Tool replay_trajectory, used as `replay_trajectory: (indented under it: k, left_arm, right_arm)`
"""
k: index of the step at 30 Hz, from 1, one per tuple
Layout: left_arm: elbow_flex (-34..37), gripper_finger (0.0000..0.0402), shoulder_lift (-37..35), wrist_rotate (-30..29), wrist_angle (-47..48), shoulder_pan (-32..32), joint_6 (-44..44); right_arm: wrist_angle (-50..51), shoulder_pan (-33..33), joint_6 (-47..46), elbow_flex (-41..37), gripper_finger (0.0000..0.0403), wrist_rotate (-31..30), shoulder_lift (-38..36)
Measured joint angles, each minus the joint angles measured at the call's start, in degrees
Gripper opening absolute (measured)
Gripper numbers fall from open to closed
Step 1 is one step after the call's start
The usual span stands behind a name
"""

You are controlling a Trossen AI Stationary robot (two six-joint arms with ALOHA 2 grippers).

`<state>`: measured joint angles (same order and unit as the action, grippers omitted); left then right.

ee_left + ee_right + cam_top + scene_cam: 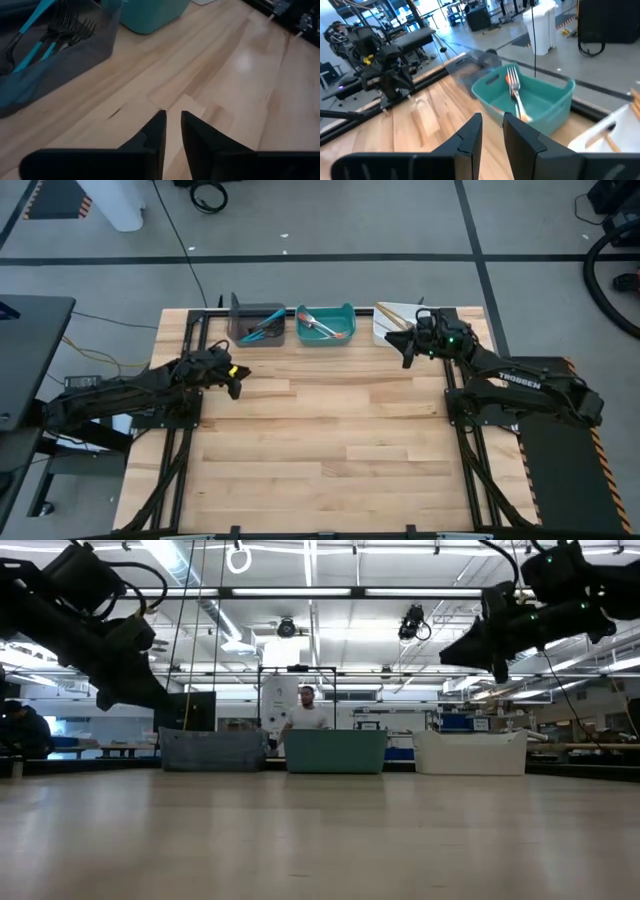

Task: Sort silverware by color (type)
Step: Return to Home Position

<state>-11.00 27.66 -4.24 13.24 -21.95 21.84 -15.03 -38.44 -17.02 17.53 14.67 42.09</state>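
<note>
1. The left gripper (236,380) hangs above the left side of the table (330,450), short of the row of bins. In the left wrist view its fingers (159,131) stand nearly together with only a thin gap between them, and they grip nothing.
2. The right gripper (408,352) hangs at the back right, over the near edge of the white bin (383,330). Its fingers (470,137) are likewise drawn almost together and are empty.
3. The blue-handled forks (262,330) lie in the grey bin (240,315). This bin is ahead of the left gripper and apart from it.
4. The orange-handled forks (325,328) lie in the teal bin (348,310), the middle bin of the row. They are clear of both grippers.
5. The gold forks (393,314) lie in the white bin, near the right gripper and below it, not touching it.
6. The low view shows both grippers held well above the tabletop. The three bins stand side by side at the far edge.
</note>
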Motion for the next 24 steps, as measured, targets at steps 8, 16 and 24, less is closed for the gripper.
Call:
replay_trajectory:
  k: [8, 16, 24]
  left_arm:
    - [2.9, 0.0030, 0.0, 0.0, -0.1, 0.0, 0.0]
    - [3.2, 0.0010, 0.0, 0.0, 0.4, 0.0, -0.6]
    - [3.2, 0.0010, 0.1, 0.0, 2.5, 0.0, -1.5]
  right_arm:
    - [-12.1, 0.0, -4.0, -10.5, 0.0085, 0.4, -0.2]
    - [-18.8, 0.0, -5.5, -17.0, 0.0085, 1.5, -0.2]
    - [-17.1, 0.0, -2.6, -17.2, 0.0085, 3.0, 0.1]
